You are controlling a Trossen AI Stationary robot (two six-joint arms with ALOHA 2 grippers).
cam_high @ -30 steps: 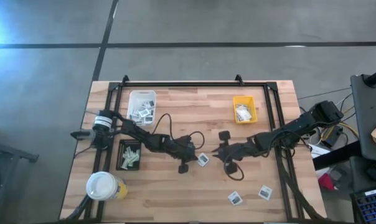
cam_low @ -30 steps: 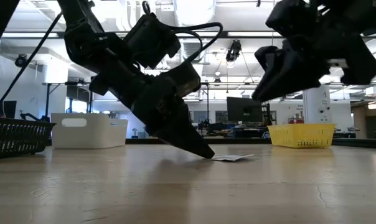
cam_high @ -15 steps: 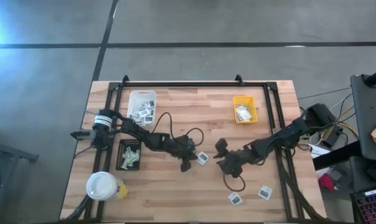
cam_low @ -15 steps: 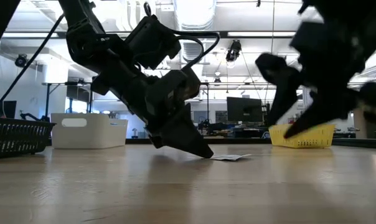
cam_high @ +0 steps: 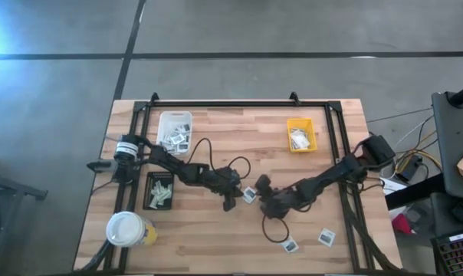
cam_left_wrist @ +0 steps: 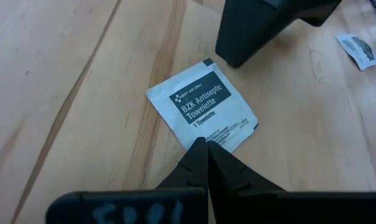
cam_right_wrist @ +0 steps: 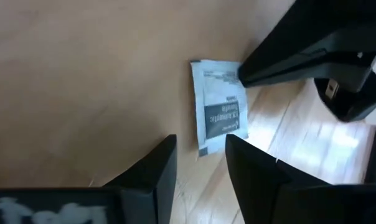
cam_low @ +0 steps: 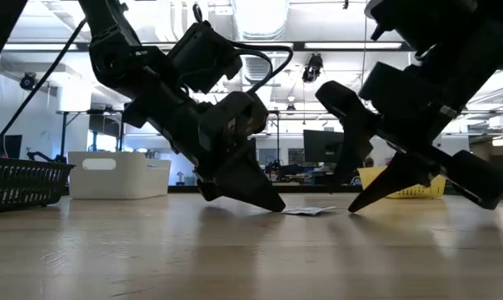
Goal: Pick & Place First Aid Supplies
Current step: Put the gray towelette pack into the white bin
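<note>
Near the middle of the wooden table (cam_high: 239,130) I saw the flat white antiseptic towelette packet with a dark printed patch (cam_left_wrist: 202,113) lying flat. My left gripper (cam_left_wrist: 206,149), fingers pressed together, touched its edge. My right gripper (cam_right_wrist: 199,158), fingers spread, hovered just beside it.

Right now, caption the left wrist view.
Left gripper shut, tips pinning antiseptic towelette packet to the table.

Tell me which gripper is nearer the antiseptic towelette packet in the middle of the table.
Left. The left gripper, shut, has its tips touching the packet's edge; the right gripper, open, sits just short of its opposite side.
</note>
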